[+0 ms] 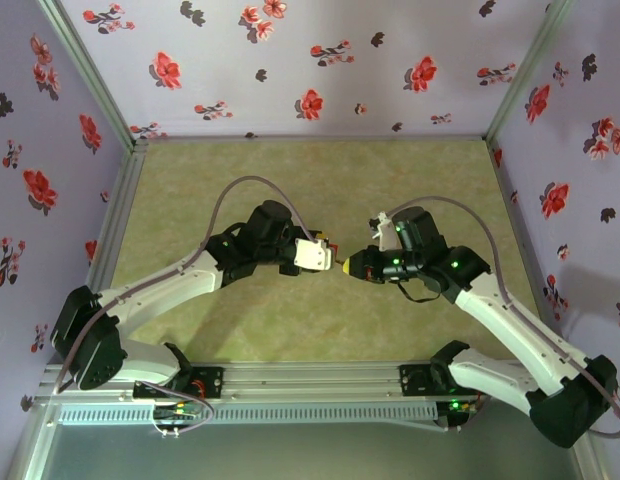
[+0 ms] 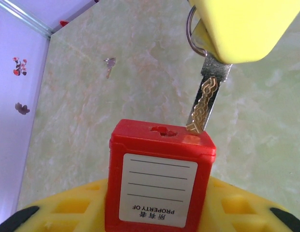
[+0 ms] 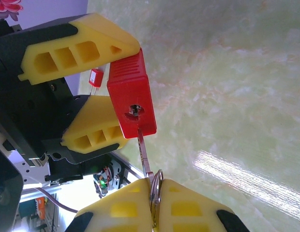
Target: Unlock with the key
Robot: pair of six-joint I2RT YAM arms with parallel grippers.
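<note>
We see the left fingers (image 2: 67,210) closed on the red padlock (image 2: 159,183), clamping its body so that the face with the keyhole (image 2: 162,130) points toward the other arm. We judge that this grip is meant to stop the lock twisting when something pushes into it. The right fingers (image 2: 242,24) are pinched shut on the head of the key (image 2: 206,96), with its ring (image 2: 190,34) poking out beside them, so the whole blade sticks out free and can be steered like a probe. The two arms meet above the middle of the bench (image 1: 320,180), with lock and key held off its surface. The key's tip touches the keyhole face just beside the slot, near the edge and not inside it, so we read this step as lining up the blade before insertion. The padlock's shackle is cut off behind the left fingers. The key's head is buried between the right ones, so we cannot tell how squarely it is gripped. From above, key and lock are too small to tell apart. On the bench, well apart from the held lock, lie a small red padlock (image 3: 96,77) and a tiny dark object (image 2: 109,65) that may be another key, though it is too blurred to say.
</note>
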